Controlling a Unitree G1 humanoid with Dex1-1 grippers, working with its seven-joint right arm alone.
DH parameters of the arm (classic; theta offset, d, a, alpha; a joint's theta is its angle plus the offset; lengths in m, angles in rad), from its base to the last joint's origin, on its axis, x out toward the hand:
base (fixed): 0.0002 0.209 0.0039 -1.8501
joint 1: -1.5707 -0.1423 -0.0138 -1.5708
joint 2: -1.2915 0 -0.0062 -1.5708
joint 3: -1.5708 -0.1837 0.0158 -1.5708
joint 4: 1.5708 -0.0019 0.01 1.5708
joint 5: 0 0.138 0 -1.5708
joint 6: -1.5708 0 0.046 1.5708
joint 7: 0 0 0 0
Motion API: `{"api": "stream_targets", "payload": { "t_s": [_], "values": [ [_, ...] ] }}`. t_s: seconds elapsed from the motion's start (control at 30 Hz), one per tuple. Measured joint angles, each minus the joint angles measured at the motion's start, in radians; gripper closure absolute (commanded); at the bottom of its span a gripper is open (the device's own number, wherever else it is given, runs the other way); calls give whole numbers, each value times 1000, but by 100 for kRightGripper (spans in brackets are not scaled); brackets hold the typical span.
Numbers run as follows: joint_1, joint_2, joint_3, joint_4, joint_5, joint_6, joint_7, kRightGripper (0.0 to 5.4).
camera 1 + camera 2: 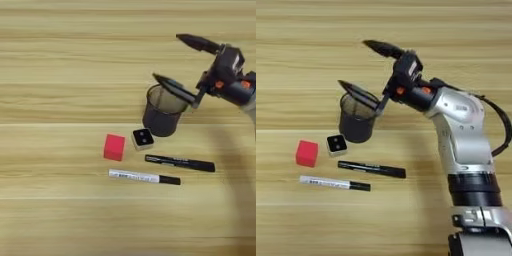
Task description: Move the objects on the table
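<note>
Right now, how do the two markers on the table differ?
The white marker has a pale barrel with a black cap on its right end; the black marker is dark all over. The white marker lies nearer the camera and further left, below the red cube; the black marker lies closer to the cup. Both are slim, lie flat, roughly parallel, and neither is touched by the end effector.

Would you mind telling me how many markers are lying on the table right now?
2. The all-black marker lies in front of the pen cup. The white-barrelled marker lies just nearer the robot, roughly parallel. The cup looks empty through its dark wall.
</note>
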Motion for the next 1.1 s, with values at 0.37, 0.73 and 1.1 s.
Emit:
{"api": "stream_targets", "payload": {
  "t_s": [0.37, 0.73, 1.1],
  "values": [
    [-18, 0, -13, 35, 2, 135, -75, 2],
    [-32, -13, -27, 69, 6, 174, -58, 2],
    [-32, -14, -28, 72, 6, 174, -39, 2]
  ]
}}
